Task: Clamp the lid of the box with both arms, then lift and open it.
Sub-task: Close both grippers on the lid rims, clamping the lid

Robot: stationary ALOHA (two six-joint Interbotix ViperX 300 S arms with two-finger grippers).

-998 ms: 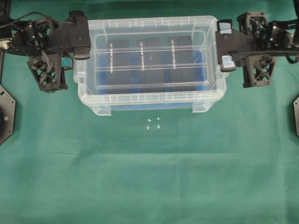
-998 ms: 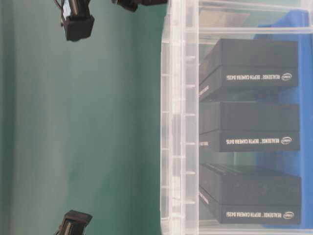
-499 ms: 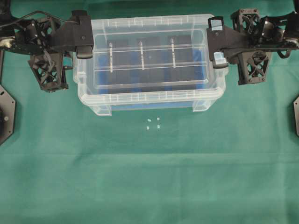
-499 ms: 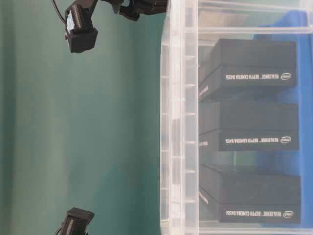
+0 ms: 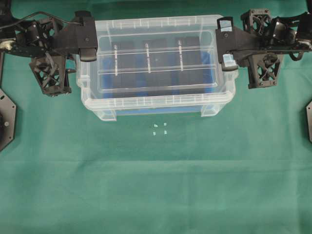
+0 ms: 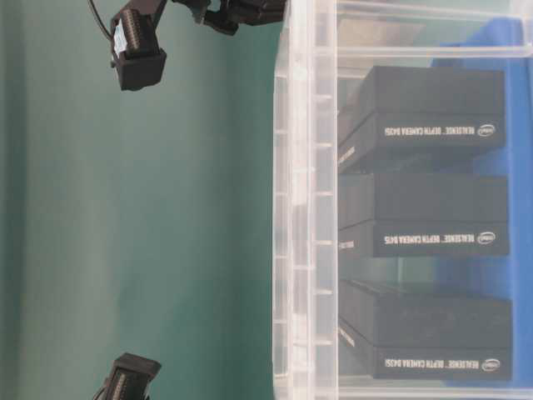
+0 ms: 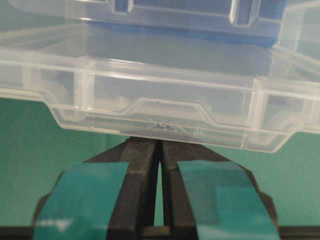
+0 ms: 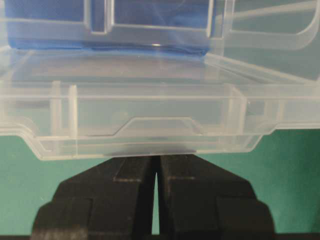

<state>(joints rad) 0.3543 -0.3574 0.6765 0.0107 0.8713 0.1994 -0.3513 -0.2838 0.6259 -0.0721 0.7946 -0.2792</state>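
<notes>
Lid (image 5: pixel 156 61) sat on box (image 5: pixel 158 105) at upper centre of frame. Left gripper (image 7: pixel 160 150) and right gripper (image 8: pixel 156 165) sat at its end tabs, jaws nearly together, apparently clamping. Clamp step; next needs an even two-sided lift.

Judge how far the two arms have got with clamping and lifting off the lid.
Done: both grippers are at the ends of the flat clear plastic lid, left gripper and right gripper shut on its end edges. In hand: the clamp. Left: lifting; the lid appears seated on the deep clear plastic box.
</notes>
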